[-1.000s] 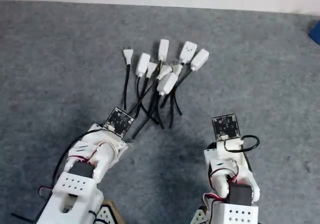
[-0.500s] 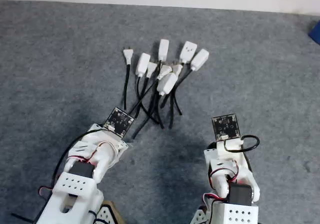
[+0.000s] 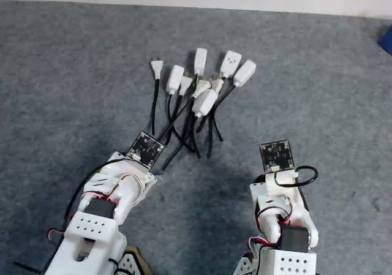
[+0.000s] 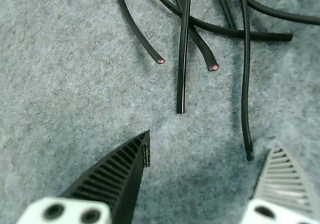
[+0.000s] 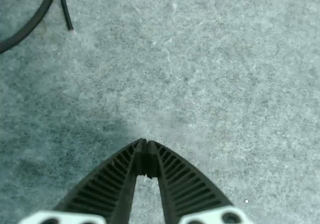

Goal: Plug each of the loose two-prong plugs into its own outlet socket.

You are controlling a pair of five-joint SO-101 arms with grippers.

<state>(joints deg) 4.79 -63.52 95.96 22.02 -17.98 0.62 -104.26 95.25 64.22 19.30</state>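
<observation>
- Work surface: grey carpet (image 3: 318, 91) covers the whole area. A blue object (image 3: 386, 39) sits at the far right edge, well apart from the work.
- Left arm (image 3: 116, 195): stands at the near left and points toward the heap. The left gripper (image 4: 209, 144) is released, with its jaws spread wide and nothing between them, and it hovers just short of the nearest cord ends.
- Right arm (image 3: 278, 214): stands at the near right, well apart from the heap. The right gripper (image 5: 146, 149) is clenched tip to tip on nothing, over bare carpet.
- Heap of connectors (image 3: 199, 97): lies far of centre, between the two arms' lines of reach. The white bodies fan outward at the far side. No plug appears to be mated.
- Black cords (image 3: 184, 134): short lengths that cross and overlap toward the near side. Judged springy and tangled, so lifting one piece may drag its neighbours.
- Outlet socket (image 3: 230, 62): far right of the fan, with its slotted face showing.
- Two-prong plug (image 3: 157, 67): far left of the fan, lying apart from the rest, so it is the easiest first pick.
- Cut cord ends (image 4: 180, 109): bare tips lie near the left gripper.
- Handling judgement: the bodies look light, hard and smooth, and likely slippery. Grip across the flat sides of the white body behind the prongs, not on the cord or the thin prongs, which could bend.
</observation>
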